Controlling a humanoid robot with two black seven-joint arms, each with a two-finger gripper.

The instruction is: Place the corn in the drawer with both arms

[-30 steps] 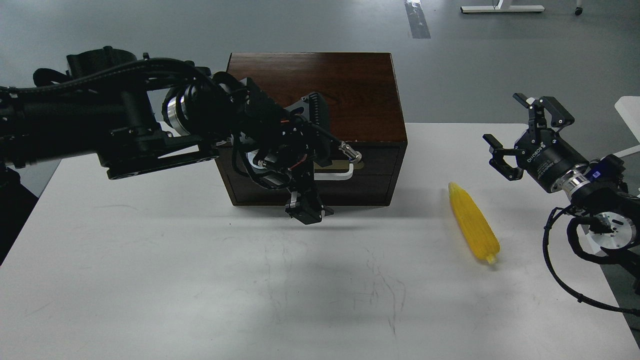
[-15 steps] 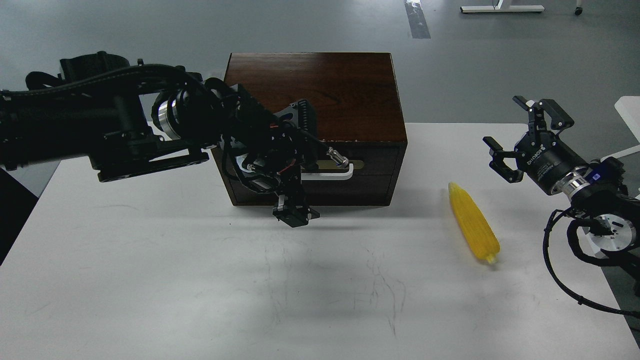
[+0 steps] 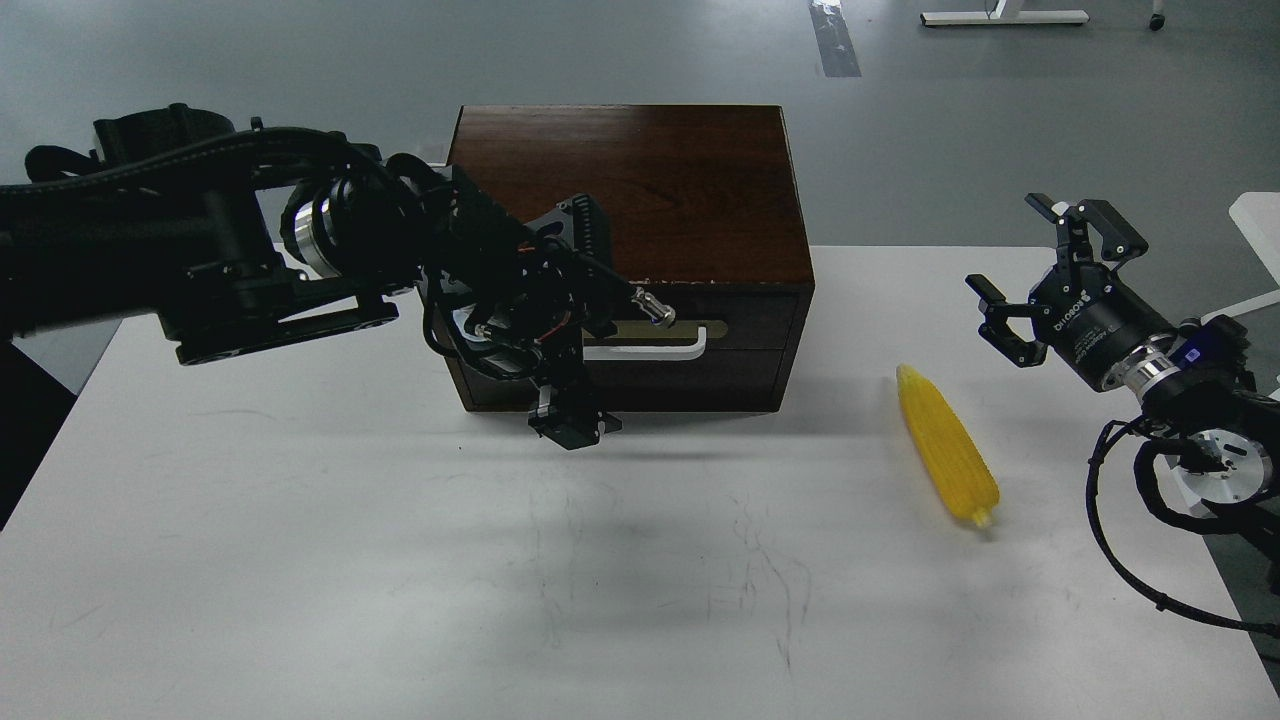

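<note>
One corn cob (image 3: 946,446) lies bare on the white tabletop (image 3: 300,560) at right of centre, well apart from the one wooden box (image 3: 640,200) at upper centre, whose single drawer (image 3: 740,330) looks shut. The left gripper (image 3: 560,400) hangs in front of the drawer's left half, beside the white handle (image 3: 660,350), probably to pull it; whether its fingers are parted, I cannot tell. The right gripper (image 3: 1040,270), fingers spread and empty, waits to the right of the corn, likely to lift it.
</note>
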